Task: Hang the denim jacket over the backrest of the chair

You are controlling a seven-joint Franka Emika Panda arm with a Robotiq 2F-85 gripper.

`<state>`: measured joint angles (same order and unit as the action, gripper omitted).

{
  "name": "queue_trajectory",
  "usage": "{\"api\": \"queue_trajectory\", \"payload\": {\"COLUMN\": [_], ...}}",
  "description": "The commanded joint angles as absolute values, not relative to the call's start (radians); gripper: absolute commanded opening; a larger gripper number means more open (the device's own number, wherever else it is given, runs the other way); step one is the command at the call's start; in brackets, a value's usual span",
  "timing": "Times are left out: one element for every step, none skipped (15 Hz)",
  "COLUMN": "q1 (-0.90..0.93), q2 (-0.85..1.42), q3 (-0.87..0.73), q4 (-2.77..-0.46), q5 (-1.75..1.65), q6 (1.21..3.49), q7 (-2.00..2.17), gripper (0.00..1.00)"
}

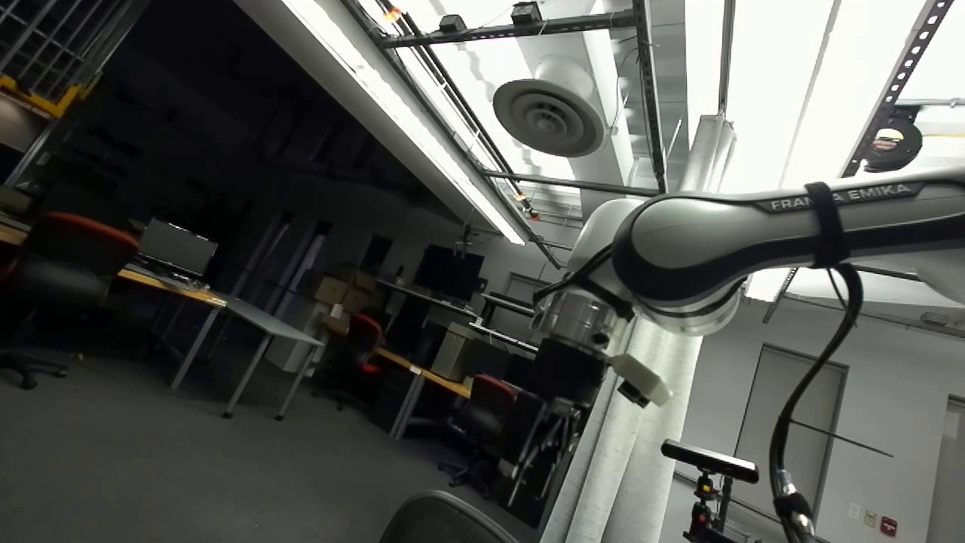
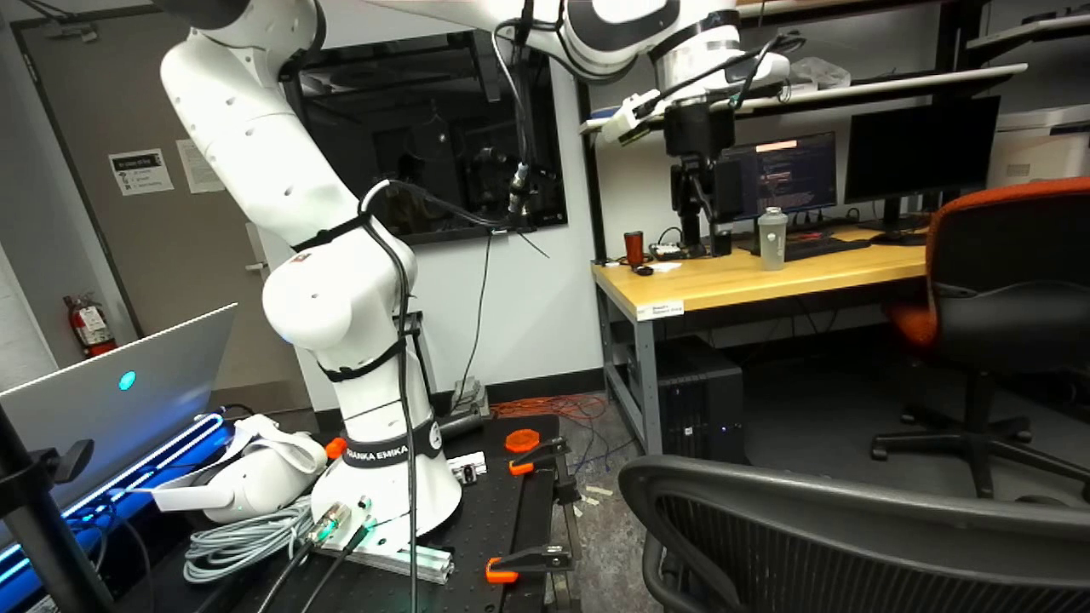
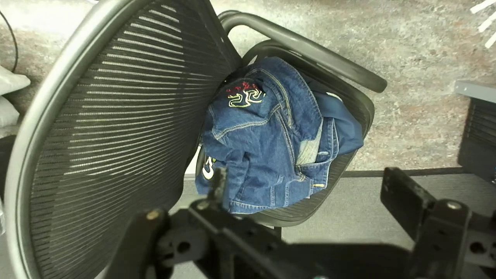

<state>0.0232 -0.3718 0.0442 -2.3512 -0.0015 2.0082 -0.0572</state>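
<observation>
The denim jacket (image 3: 255, 151) lies crumpled on the chair's seat in the wrist view. It is dark blue with pale stitching, embroidered letters and a lighter inner patch. The chair's mesh backrest (image 3: 128, 128) rises on the left of that view with nothing on it; its top also shows in both exterior views (image 1: 448, 516) (image 2: 851, 519). The jacket is out of view in the exterior views. My gripper (image 3: 305, 176) is open and empty, with its fingers wide apart. It hangs pointing down in an exterior view (image 2: 707, 243), well above the seat and not touching the jacket.
The chair's armrest (image 3: 310, 50) runs beside the seat. A wooden desk (image 2: 766, 285) holds a bottle (image 2: 772, 240), a red cup (image 2: 633, 249) and monitors. An orange office chair (image 2: 1013, 281) stands by it. A laptop (image 2: 128, 379) and headset (image 2: 264, 477) lie near the robot's base.
</observation>
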Motion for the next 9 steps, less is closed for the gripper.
{"api": "queue_trajectory", "payload": {"q1": [0.036,0.037,0.038,0.041,0.043,0.046,0.051,0.055,0.056], "q2": [-0.282,-0.248,-0.219,-0.189,-0.163,-0.137,-0.118,-0.106,-0.109], "q3": [0.044,0.049,0.052,0.057,0.062,0.067,0.07,0.073,0.074], "q4": [-2.37,-2.368,-2.365,-2.36,-2.356,-2.349,-2.345,-2.342,-2.348], "q5": [-0.007,-0.013,-0.016,-0.021,-0.028,-0.034,-0.034,-0.026,-0.02], "q6": [2.155,2.198,2.235,2.272,2.306,2.336,2.36,2.372,2.385], "q7": [-0.062,-0.059,-0.058,-0.054,-0.051,-0.047,-0.048,-0.05,-0.039], "gripper": [1.0,1.0,1.0,1.0,1.0,1.0,1.0,1.0,1.0]}}
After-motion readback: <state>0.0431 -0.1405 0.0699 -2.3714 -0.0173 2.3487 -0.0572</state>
